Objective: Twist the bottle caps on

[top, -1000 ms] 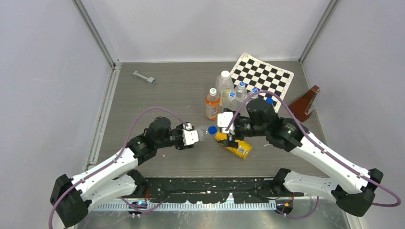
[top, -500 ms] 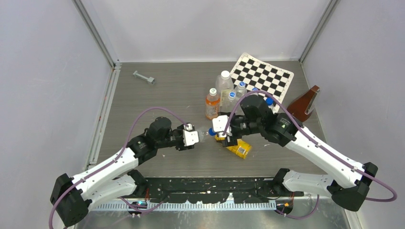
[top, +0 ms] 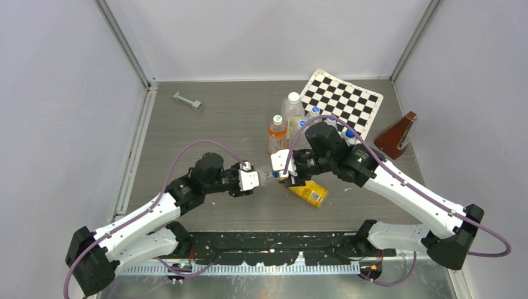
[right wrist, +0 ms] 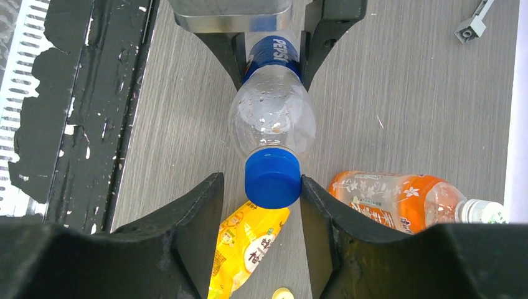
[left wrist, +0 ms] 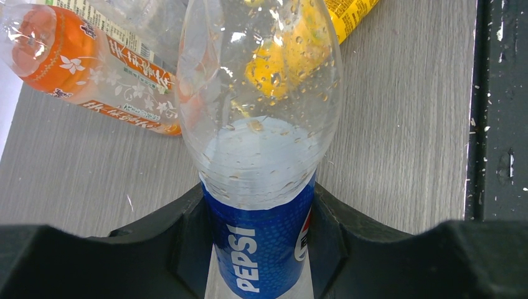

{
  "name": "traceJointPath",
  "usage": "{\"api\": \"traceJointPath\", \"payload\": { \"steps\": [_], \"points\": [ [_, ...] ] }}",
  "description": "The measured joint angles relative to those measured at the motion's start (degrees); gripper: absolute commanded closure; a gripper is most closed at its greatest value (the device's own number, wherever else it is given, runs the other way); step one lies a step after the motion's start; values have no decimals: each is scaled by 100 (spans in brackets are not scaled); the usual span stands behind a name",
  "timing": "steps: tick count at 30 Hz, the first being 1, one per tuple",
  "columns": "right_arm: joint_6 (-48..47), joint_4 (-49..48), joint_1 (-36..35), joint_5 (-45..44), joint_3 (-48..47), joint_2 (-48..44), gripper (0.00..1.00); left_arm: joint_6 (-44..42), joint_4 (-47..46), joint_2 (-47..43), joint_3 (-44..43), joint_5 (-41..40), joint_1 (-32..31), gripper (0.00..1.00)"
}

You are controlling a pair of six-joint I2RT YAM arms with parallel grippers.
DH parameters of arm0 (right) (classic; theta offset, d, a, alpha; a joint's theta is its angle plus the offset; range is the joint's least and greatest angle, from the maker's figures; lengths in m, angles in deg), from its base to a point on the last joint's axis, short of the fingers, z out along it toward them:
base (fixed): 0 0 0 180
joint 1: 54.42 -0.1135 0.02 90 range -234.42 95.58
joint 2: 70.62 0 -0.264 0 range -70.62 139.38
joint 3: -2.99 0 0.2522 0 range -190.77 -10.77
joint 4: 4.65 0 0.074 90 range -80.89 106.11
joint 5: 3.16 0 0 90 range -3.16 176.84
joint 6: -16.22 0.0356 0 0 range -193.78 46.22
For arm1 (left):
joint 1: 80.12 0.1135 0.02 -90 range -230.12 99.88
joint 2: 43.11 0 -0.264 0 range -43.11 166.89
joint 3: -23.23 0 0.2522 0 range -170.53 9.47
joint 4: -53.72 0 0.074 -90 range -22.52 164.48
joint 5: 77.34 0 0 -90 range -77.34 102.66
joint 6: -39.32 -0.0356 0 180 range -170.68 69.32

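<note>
My left gripper (top: 254,180) is shut on the blue-labelled Pepsi bottle (top: 264,177) and holds it level above the table, neck toward the right arm. The left wrist view shows its fingers (left wrist: 187,230) clamped on the label of the bottle (left wrist: 261,124). The blue cap (right wrist: 273,179) sits on the bottle's mouth. My right gripper (right wrist: 261,187) is open around it; one finger touches the cap and a gap shows on the other side. The yellow juice bottle (top: 309,192) lies on the table below it. The yellow cap (right wrist: 283,293) lies beside that bottle.
An orange-drink bottle with a white cap (top: 277,135) stands just behind the grippers. A tall clear bottle (top: 292,107) and small clear bottles (top: 314,113) stand by the checkerboard (top: 342,99). A brown wedge (top: 398,134) is at the right and a metal bolt (top: 187,100) at the far left.
My right gripper has moved left toward the left gripper until its fingers flank the blue cap. The left arm and the Pepsi bottle have stayed put.
</note>
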Motion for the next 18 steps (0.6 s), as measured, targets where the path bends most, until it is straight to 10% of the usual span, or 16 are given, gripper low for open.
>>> {"api": "traceJointPath", "payload": {
  "steps": [8,13,18],
  "points": [
    [251,15,7,-20,-74,125,94,-15,142,2,0,63,-13,49],
    [1377,-72,-7,-299,-153,162,99,31,140,0,0,116,-15,49],
    [4398,-326,-68,-1191,-149,190,99,44,120,0,0,2,-11,49]
  ]
}}
